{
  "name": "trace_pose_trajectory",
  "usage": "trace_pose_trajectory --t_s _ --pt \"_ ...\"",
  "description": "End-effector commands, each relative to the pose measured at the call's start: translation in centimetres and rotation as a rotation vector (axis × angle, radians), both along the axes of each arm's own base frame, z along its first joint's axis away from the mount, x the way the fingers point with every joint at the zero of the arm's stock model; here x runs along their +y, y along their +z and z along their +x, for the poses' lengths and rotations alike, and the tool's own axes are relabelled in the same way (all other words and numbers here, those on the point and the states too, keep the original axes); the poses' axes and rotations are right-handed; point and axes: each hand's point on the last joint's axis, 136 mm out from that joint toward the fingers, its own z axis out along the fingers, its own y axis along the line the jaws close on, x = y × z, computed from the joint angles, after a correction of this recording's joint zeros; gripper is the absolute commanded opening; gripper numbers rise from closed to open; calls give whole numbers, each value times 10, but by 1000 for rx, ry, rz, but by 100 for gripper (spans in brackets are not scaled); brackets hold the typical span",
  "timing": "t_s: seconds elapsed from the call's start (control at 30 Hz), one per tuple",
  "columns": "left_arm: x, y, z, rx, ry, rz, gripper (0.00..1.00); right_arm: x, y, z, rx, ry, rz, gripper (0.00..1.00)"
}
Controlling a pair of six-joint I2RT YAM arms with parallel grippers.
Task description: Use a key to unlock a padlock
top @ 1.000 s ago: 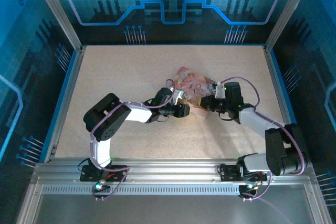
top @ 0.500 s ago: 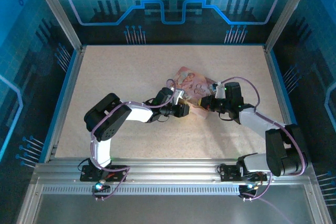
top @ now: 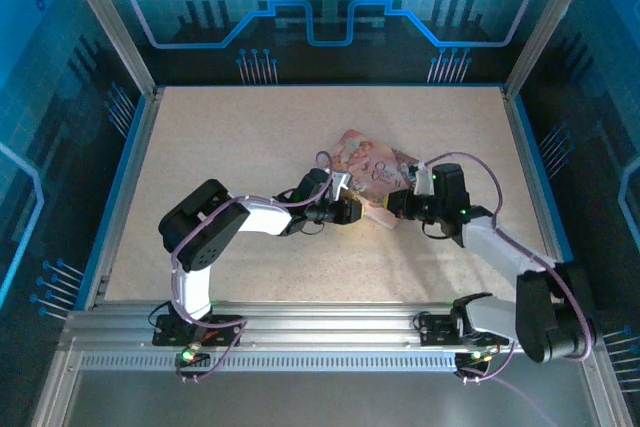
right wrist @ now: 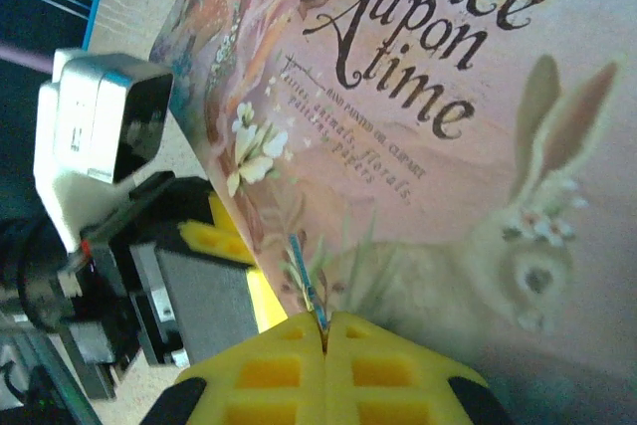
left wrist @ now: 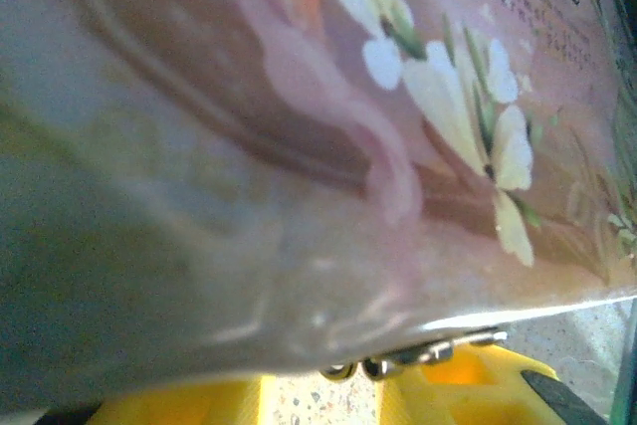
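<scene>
My right gripper point(right wrist: 325, 320) point(top: 397, 203) is shut on the key point(right wrist: 305, 276), a thin bluish-grey strip. The key sticks out of its yellow pads and points across the lid of the pink "Once upon a time" tin point(right wrist: 448, 97) point(top: 370, 162). My left gripper point(left wrist: 320, 393) point(top: 352, 209) stands at the tin's point(left wrist: 299, 146) near-left edge, its jaws partly open with speckled table showing between them. Small silvery metal loops point(left wrist: 373, 367) hang under that edge, between the yellow fingers point(left wrist: 468, 385). The padlock is hidden behind the tin's edge.
The tin lies tilted near the middle of the speckled table point(top: 250, 137). The left wrist's white camera block point(right wrist: 100, 131) is close beside my right gripper. Blue walls point(top: 130, 177) bound the table; the aluminium rail point(top: 320, 332) runs along the near edge.
The right arm's forearm and elbow have swung lower and to the right, while its gripper stays at the tin's near corner. The left arm has barely shifted.
</scene>
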Motion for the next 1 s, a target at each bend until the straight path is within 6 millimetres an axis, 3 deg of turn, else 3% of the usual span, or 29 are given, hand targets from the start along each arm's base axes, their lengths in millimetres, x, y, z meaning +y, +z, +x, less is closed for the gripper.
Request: trace_pose_trajectory --t_s 0.0,0.17,0.37,0.67,0.97 --pt "-8 40 -5 -16 -1 -106 27 -5 1 -19 -56 52 -72 0" --pt "-7 49 -13 36 11 -135 26 -7 9 -45 -181 104 -126 0" --pt "-6 65 -19 80 13 -158 23 2 5 -67 -282 155 -212 0" --pt "-8 77 -24 175 44 -198 21 20 -10 -62 -342 186 -270 0" --pt "-13 80 -25 278 73 -237 20 26 -21 -48 -373 147 -307 0"
